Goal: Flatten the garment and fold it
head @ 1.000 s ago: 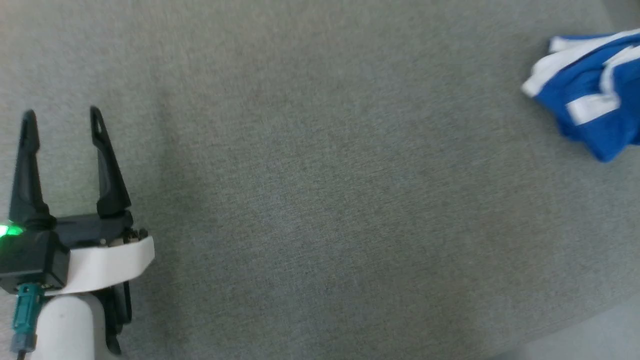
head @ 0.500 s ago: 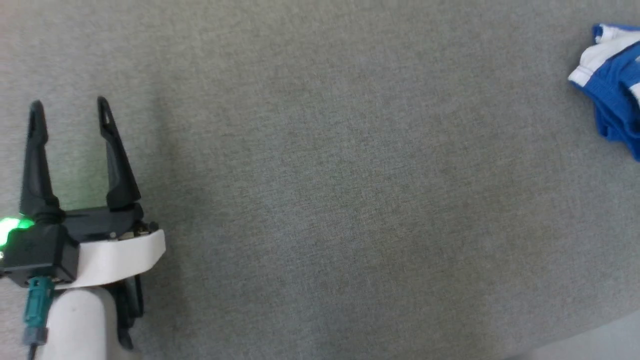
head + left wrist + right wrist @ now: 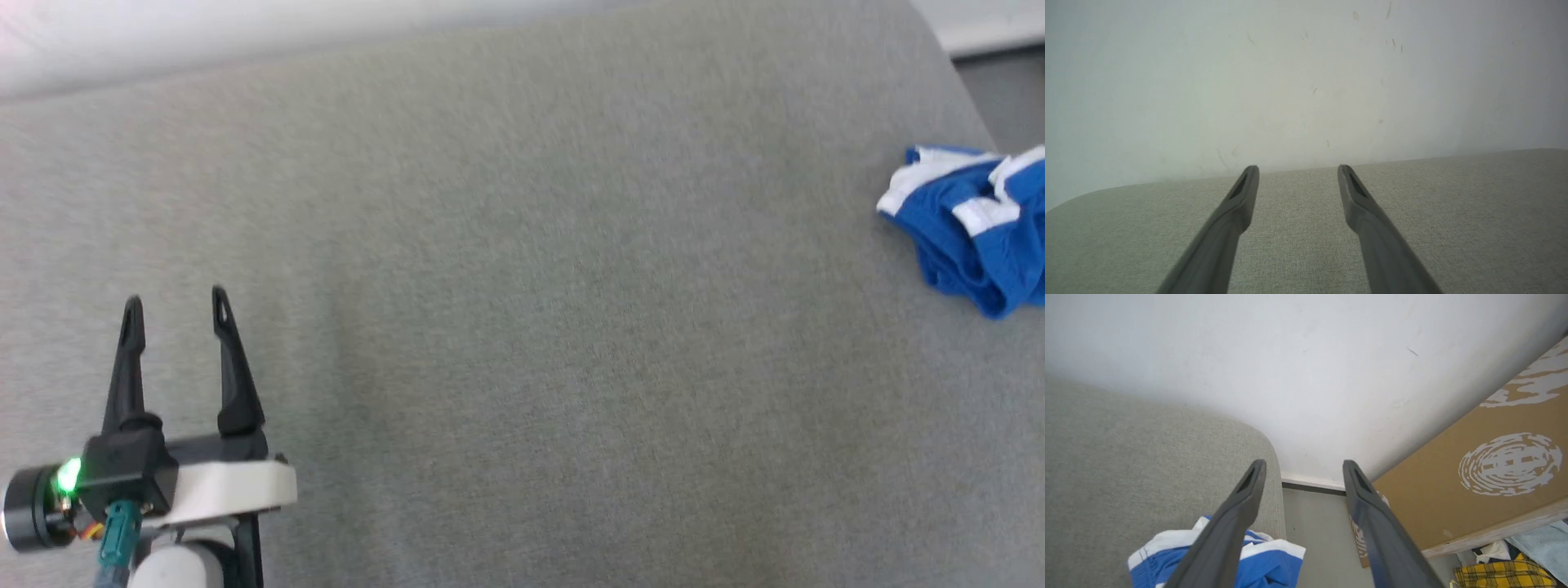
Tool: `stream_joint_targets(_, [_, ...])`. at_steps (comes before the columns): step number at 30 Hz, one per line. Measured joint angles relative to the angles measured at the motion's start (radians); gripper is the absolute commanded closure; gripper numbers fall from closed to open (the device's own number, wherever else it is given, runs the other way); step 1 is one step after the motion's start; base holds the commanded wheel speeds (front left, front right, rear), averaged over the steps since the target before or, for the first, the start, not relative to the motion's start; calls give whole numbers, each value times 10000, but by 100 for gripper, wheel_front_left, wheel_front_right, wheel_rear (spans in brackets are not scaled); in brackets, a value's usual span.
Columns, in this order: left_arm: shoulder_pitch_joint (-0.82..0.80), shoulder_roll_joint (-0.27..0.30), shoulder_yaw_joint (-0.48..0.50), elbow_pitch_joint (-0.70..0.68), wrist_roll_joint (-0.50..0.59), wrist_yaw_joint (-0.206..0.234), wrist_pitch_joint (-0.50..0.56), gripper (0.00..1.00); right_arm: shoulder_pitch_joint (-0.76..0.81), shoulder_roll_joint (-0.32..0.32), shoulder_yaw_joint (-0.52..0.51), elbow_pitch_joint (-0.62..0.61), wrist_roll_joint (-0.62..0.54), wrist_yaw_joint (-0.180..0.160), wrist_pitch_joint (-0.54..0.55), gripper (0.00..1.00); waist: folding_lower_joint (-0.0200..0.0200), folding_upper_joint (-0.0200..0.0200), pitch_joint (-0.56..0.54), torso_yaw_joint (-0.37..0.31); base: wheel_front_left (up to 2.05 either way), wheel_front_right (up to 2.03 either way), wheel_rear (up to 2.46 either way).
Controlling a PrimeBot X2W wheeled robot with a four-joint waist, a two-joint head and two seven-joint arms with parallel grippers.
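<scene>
At about eight o'clock in the head view, the left gripper (image 3: pixel 175 298) with its two long dark fingers hangs over the grey woven fabric surface (image 3: pixel 571 327), jaws released and spread with nothing between them. At about three o'clock, against the surface's right edge, lies the garment (image 3: pixel 955 237), a crumpled pair of bright blue soft shorts with white trim. In the right wrist view the right gripper (image 3: pixel 1303 463) is above it, jaws likewise released and empty, a brown printed cardboard box (image 3: pixel 1494 465) at three o'clock.
</scene>
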Motion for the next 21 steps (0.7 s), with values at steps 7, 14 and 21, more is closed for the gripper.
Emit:
stream_joint_targets(7, [477,-84,128,161,2,-35,0,0,1307,915,-2742,-2717,-1212,-2,-199,0,0,0,-1071,506,0,0,0])
stream_joint_targets(14, [610,-173,42,474,4,-222,0,0,4609,3350,-5356,-6773,-2863,0,-198,0,2,0,-1815,1111,0,0,0])
stream_joint_targets(21, [714,-182,-73,807,4,-573,0,0,7160,5162,-5887,-8410,-3427,-2,-198,0,2,0,-2315,1621,0,0,0])
